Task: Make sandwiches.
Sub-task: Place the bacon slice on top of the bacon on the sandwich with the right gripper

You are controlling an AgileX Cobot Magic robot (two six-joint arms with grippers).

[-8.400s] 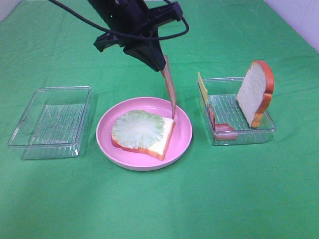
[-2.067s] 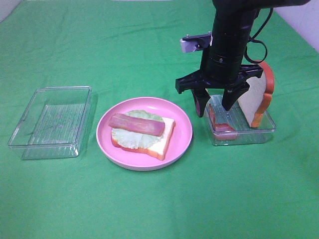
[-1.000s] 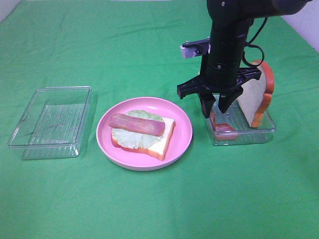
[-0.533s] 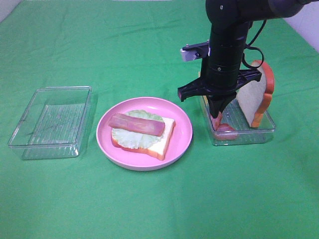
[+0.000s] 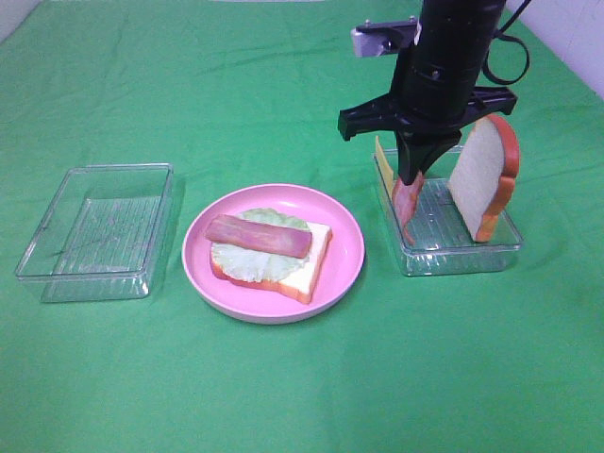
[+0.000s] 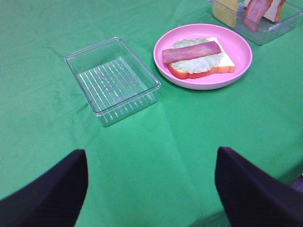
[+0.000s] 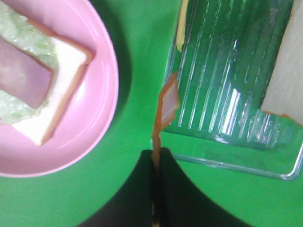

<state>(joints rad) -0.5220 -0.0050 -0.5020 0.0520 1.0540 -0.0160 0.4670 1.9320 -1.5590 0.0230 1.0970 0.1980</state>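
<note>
Right gripper point(image 5: 412, 173): fingers are pressing together on the top end of a bacon strip point(image 5: 408, 206), which is hanging straight down (its lower end by the left wall of the right tray point(image 5: 462, 257); contact cannot be told).
Left gripper point(image 6: 150, 158): fingers point(image 6: 52, 194) are standing wide apart, gripping nothing, hovering over the green cloth point(image 6: 189, 142).
Plate point(image 5: 347, 264): is carrying a bread slice point(image 5: 310, 272), a lettuce leaf point(image 5: 236, 260) on it, and a second bacon strip point(image 5: 258, 236) lying across the leaf.
Right tray: is holding an upright bread slice point(image 5: 483, 175) at its right side and a cheese slice point(image 5: 381, 160) at its left wall.
Left tray point(image 5: 94, 226): is sitting left of the plate.
</note>
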